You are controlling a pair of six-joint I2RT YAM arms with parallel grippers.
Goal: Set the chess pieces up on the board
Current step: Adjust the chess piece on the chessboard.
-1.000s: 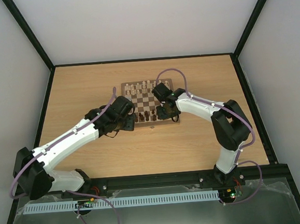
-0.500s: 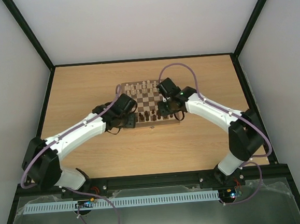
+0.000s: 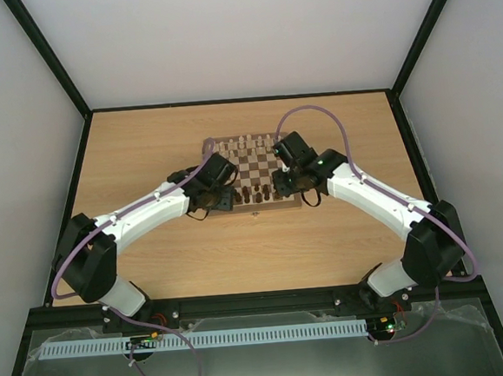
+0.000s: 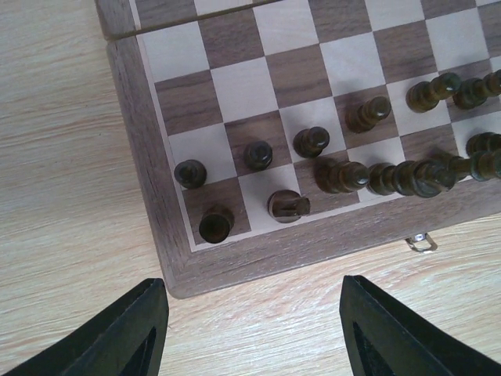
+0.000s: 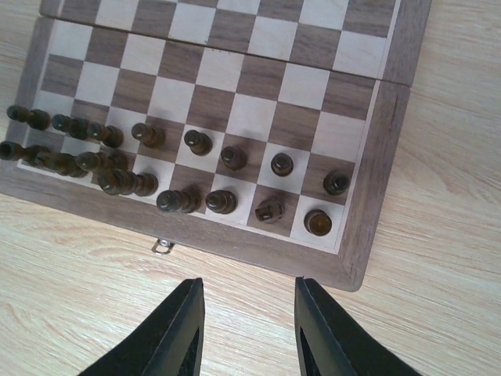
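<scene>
Wrist views showed the left gripper (image 4: 254,329) and right gripper (image 5: 249,329) parted, empty, by the board's (image 4: 258,262) near corners; only overhead caught cream pieces (image 3: 243,141).

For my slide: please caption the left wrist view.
Open left fingers near the board corner; dark chess pieces on its two nearest rows.

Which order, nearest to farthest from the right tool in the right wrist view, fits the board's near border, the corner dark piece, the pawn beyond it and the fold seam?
1. Near border, directly ahead of the right tool.
2. Corner dark piece, on the near-right corner square.
3. Dark pawn, one square beyond it.
4. Fold seam, across the far squares.
</scene>
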